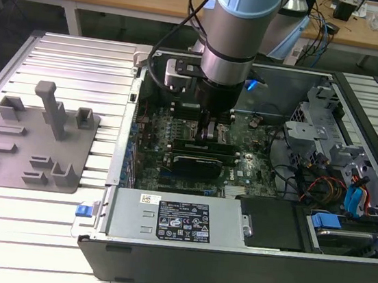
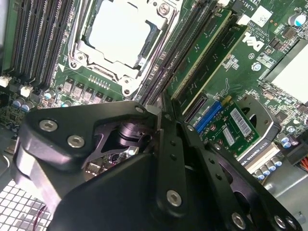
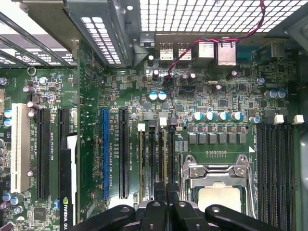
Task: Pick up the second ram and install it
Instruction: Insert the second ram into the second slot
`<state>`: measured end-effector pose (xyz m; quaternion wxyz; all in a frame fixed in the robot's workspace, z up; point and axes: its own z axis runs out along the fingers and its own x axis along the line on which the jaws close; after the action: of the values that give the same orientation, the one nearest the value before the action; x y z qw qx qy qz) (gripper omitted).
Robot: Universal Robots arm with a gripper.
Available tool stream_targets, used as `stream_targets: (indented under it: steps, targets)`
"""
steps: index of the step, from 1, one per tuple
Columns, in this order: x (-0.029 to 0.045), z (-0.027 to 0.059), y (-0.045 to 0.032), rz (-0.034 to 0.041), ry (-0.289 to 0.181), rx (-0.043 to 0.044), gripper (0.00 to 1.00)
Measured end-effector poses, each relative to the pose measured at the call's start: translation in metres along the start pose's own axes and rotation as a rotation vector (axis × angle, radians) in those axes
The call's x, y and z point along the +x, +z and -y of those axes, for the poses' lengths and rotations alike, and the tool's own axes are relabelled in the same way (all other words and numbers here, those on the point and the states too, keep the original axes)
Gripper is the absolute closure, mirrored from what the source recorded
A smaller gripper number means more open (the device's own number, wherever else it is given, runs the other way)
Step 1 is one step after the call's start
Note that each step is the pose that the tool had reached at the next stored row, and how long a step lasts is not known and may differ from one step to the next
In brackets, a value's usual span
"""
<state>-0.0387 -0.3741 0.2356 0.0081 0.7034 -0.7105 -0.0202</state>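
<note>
Second wrist view: gripper (image 2: 166,113) clamped on the second ram (image 2: 168,108) at centre frame, over motherboard (image 2: 269,48) slots. Likely light, stiff, fragile; best held by its long edges

Matt grey plastic fixture blocks (image 1: 34,138) sit on ribbed bare-metal table (image 1: 81,66); the end effector (image 2: 166,113) is matt black.

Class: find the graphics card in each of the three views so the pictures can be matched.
Exterior view: graphics card inside the case, camera-side of the gripper.
Second wrist view: graphics card beyond the blue slot from the gripper.
First wrist view: the same order, graphics card, blue slot, gripper.
Shared landmark: the gripper.
</note>
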Motion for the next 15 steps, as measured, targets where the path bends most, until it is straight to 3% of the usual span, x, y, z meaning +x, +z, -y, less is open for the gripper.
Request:
stream_targets:
  steps: [9,15]
  targets:
    - [0.0,0.0001,0.002,0.0002,0.0,0.0001,0.91]
    - [0.0002,0.0003,0.0088,0.0002,0.0,0.0004,0.91]
